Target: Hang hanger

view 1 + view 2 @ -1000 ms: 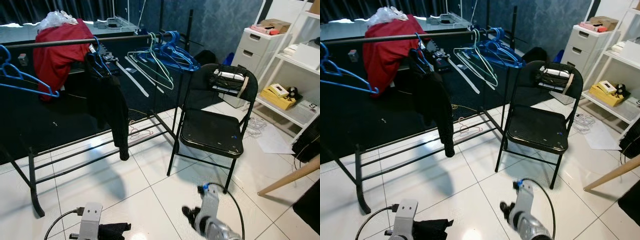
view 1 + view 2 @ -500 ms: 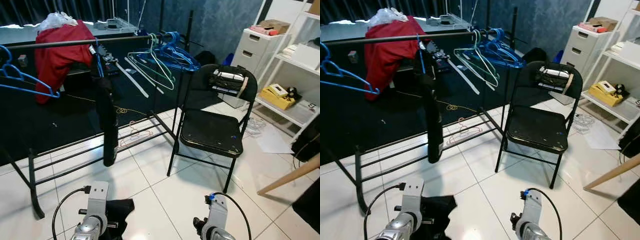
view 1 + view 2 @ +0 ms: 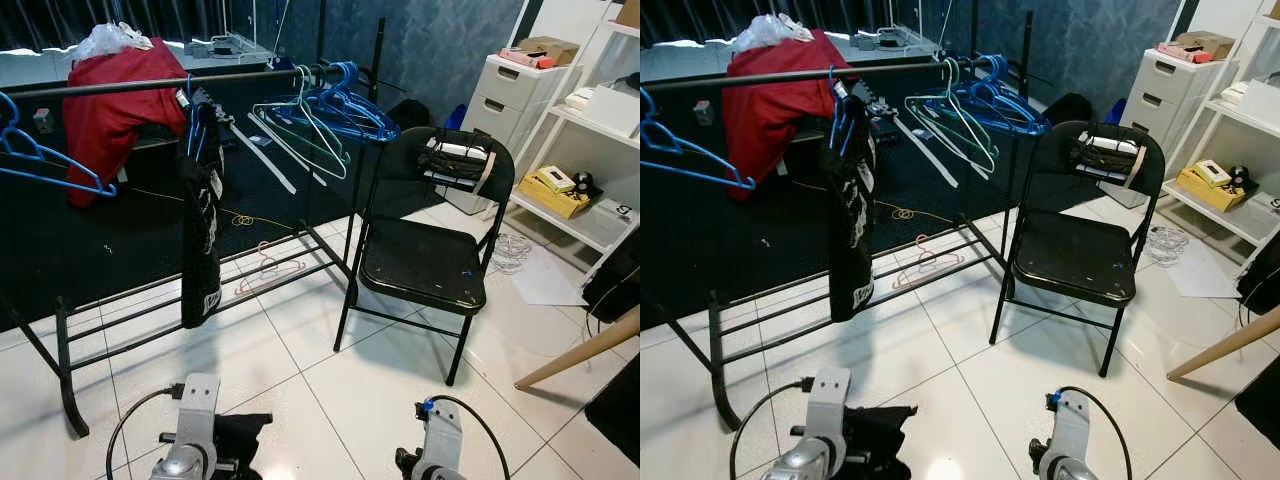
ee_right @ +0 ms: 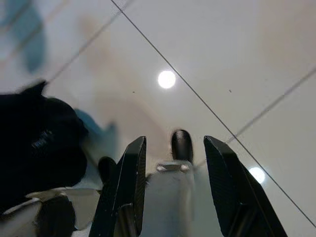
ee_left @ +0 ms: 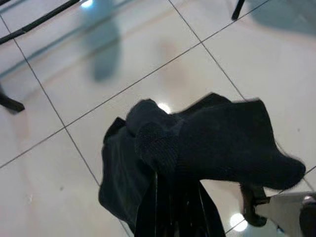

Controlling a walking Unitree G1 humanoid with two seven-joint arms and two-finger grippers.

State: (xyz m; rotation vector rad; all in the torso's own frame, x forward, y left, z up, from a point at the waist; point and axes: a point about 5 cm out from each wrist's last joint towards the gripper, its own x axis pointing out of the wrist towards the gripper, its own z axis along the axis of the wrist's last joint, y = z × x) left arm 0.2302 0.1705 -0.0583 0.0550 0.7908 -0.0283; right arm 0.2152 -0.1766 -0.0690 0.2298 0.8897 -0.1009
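Black clothes rail runs across upper left of the head view. On it: blue hanger at far left edge (red garment lies behind the bar, not on it), black garment hanging straight down on a blue hanger near the middle, and a cluster of green and blue hangers at the rail's right end. Pink hanger lies on the floor under the rail. Black folding chair stands right of centre, a bundle on its backrest. White drawers and shelving upper right. Left gripper low at bottom left over white tiles, fingers pressed together, pinching a bunched black cloth. Right gripper low at bottom centre-right, fingers spread apart, nothing between them, pointing at bare tile.
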